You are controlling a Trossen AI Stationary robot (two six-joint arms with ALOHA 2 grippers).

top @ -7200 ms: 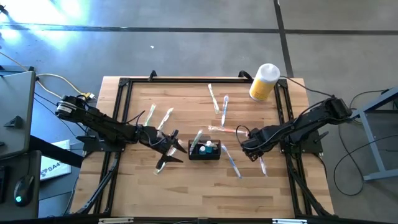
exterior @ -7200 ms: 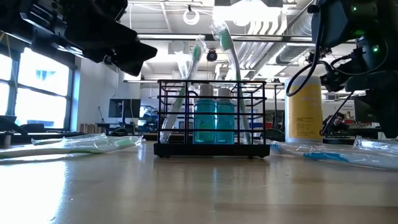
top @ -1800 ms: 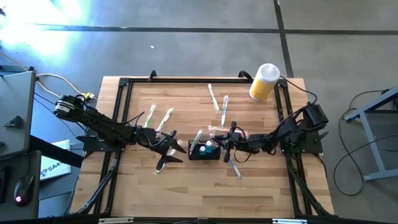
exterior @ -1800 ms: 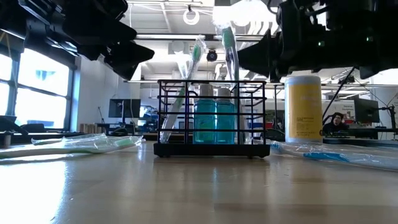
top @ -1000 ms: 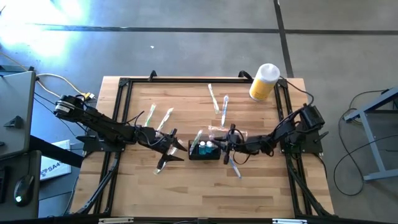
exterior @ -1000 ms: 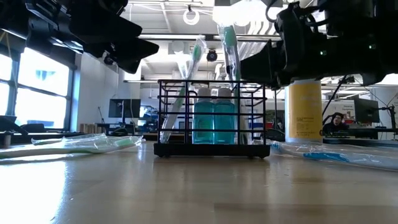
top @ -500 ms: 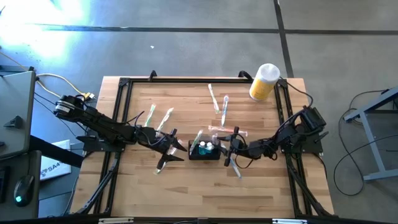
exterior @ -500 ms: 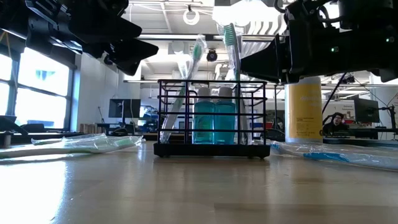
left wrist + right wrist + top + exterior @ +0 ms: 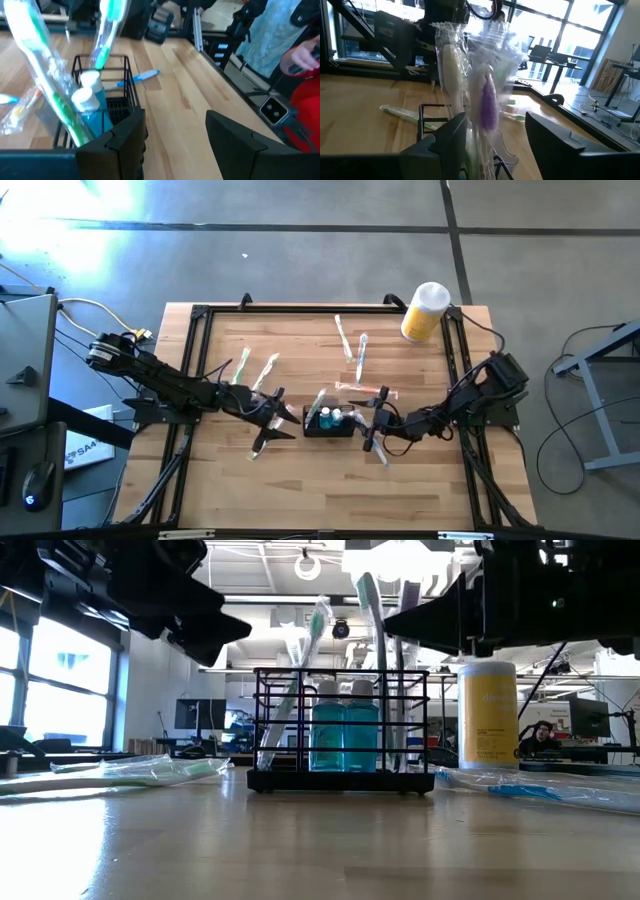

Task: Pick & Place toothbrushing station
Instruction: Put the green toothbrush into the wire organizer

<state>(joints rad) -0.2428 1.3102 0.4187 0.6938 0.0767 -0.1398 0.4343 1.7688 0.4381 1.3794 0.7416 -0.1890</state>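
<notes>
Wooden table (image 9: 300,480) under toothbrushing station (image 9: 329,423); bright windowed workshop behind.

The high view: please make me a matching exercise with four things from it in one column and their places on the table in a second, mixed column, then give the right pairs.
Things
1. yellow cylinder
2. toothbrushing station
3. left gripper
4. right gripper

Places
A. middle of the table, between both grippers
B. beside the station, on the picture's right
C. far right corner of the table
D. beside the station, on the picture's left

Pairs: 1-C, 2-A, 3-D, 4-B
</notes>
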